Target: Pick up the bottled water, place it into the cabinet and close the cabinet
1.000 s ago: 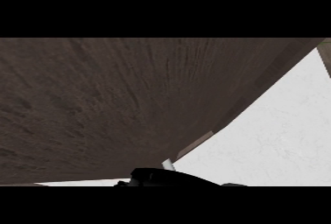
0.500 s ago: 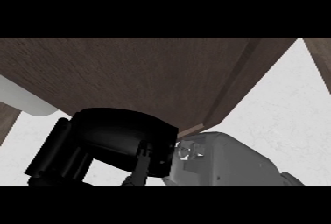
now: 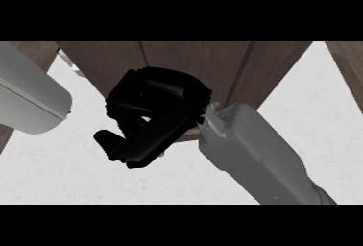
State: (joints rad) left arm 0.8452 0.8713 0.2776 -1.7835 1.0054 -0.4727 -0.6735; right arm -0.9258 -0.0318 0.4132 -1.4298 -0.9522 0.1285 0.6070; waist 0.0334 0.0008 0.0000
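The cabinet (image 3: 191,62) shows as dark brown wood panels with vertical seams, filling the upper middle of the head view. The white surface (image 3: 71,168) lies below and to both sides of it.

The right hand (image 3: 152,120) is black and sits directly in front of the cabinet's lower edge, overlapping the wood. Its fingers are curled inward, with the thumb projecting toward the lower left. Whether anything lies inside the curl cannot be told. The right forearm (image 3: 248,153) is grey and runs from the hand toward the lower right.

A grey forearm (image 3: 28,101) enters left of the cabinet; its hand is out of view.

The bottled water cannot be seen, so its look, position and axis cannot be told.
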